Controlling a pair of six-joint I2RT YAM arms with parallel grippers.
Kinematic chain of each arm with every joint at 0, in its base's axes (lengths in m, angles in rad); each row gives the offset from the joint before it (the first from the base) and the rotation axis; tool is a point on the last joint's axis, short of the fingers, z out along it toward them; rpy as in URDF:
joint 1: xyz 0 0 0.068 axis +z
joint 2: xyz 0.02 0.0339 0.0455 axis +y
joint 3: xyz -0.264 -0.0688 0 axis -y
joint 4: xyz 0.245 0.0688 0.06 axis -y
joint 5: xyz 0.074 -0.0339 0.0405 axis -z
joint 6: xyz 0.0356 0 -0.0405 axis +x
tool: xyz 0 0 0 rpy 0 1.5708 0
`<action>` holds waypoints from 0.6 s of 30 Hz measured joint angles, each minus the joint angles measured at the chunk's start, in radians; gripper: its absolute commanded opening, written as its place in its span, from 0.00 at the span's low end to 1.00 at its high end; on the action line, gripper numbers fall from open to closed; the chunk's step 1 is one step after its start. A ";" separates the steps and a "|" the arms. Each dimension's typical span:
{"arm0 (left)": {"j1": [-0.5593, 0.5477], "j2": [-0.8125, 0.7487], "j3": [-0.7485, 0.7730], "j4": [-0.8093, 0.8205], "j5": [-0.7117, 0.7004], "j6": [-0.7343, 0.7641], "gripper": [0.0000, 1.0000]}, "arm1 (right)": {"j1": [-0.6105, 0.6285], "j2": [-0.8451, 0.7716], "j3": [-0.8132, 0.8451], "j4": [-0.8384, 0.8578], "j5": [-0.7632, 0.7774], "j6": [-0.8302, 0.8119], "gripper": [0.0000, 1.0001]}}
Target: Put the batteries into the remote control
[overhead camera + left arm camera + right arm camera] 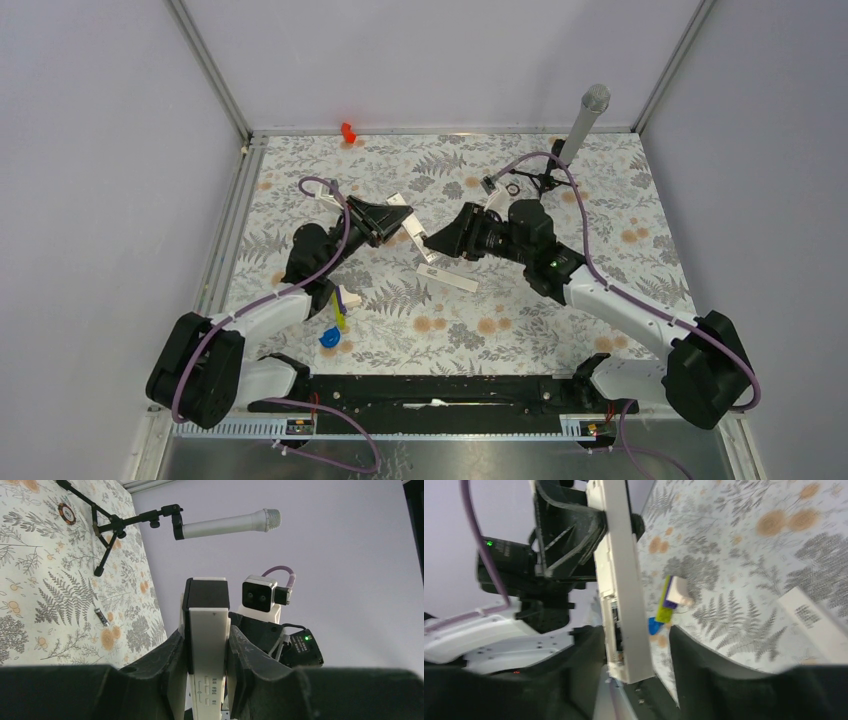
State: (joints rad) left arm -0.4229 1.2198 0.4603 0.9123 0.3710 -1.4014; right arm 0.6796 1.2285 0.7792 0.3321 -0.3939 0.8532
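My left gripper is shut on the remote control, a slim white bar with a dark end, held off the table. My right gripper is open, and the remote's other end sits between its fingers with a gap on the right side. The remote's side shows an open dark slot there. One small dark battery lies on the table on the right. The second battery is not visible.
A white cover piece with a printed label lies on the table below the grippers. A yellow-white-blue toy cluster lies at front left. A microphone on a tripod and a small ring are at the back right.
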 measured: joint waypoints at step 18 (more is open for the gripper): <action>-0.001 -0.230 0.143 -0.628 -0.061 0.663 0.00 | -0.084 0.084 0.262 -0.506 0.376 -0.399 0.90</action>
State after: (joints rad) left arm -0.4236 0.9901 0.6033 0.2844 0.3096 -0.7380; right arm 0.5957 1.3128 1.0416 -0.1738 -0.0181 0.4538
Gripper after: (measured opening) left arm 0.294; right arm 0.900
